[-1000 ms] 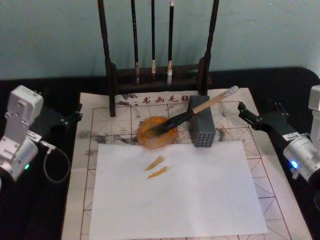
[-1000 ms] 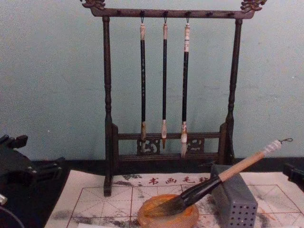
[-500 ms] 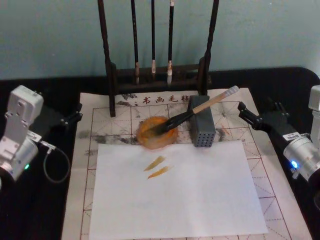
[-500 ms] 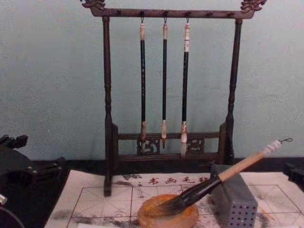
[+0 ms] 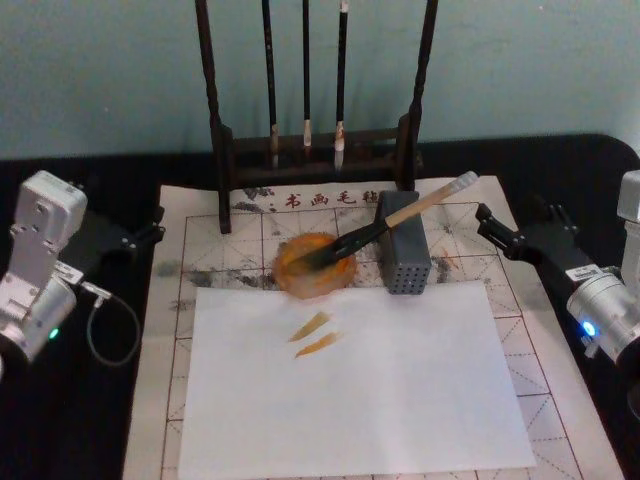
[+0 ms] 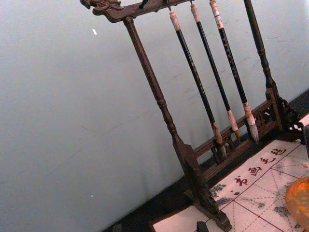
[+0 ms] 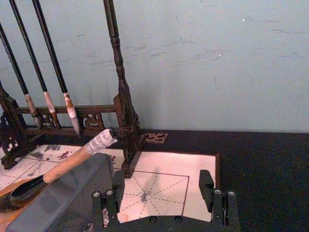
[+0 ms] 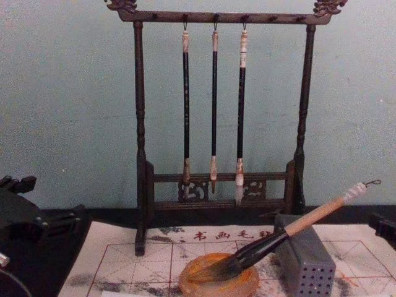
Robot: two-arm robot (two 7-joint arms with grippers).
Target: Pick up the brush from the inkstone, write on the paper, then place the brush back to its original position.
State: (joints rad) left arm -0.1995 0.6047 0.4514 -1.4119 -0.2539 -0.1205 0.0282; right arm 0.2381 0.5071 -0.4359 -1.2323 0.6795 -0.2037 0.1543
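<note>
Brush (image 5: pixel 385 220): bristles in the dish, shaft leaning on the grey block (image 5: pixel 403 255), cap toward 2 o'clock.
Dish (image 5: pixel 315 265): on the gridded paper (image 5: pixel 200 235), just beside the block at its 9 o'clock.
White sheet (image 5: pixel 400 380): at 6 o'clock of the dish, two orange strokes near its top edge.
Brush rack (image 8: pixel 216 111): at 12 o'clock, three thin brushes hanging.
Left end effector (image 5: pixel 150 232): at 9 o'clock over the dark tabletop (image 5: pixel 590 165), fingers spread apart, empty.
Right end effector (image 7: pixel 164 193): at 3 o'clock, fingers spread apart, empty.
</note>
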